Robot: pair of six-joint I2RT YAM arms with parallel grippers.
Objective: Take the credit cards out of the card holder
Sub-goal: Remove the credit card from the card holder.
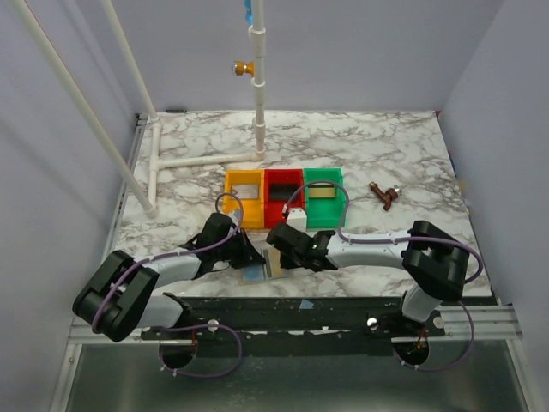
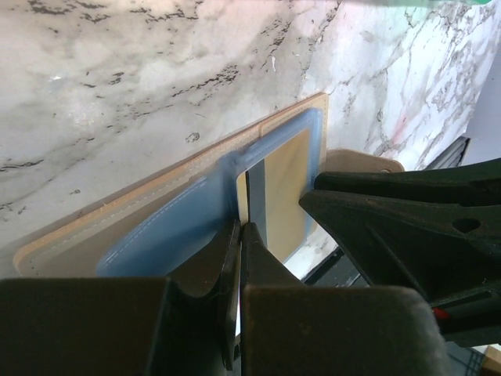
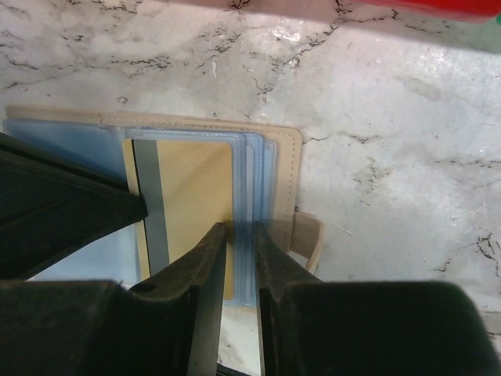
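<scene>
- Top external: card holder [image 1: 262, 269] lies open on the desk [image 1: 403, 154], near the front edge, between both arms' tips.
- Left wrist: left fingers [image 2: 235, 251] clenched together, tips at the blue sleeve edge beside the card's grey stripe; cannot tell if anything is pinched.
- Right wrist: right fingers [image 3: 215, 258] a narrow slit apart, blue sleeve edges in the slit; cannot tell if gripped.
- grey-striped tan card [image 3: 192, 196] sits inside a sleeve.
- yellow tray [image 1: 244, 174], red tray [image 1: 283, 174], green tray [image 1: 324, 174] in a row behind the holder; white block [image 1: 296, 220] near the red one.
</scene>
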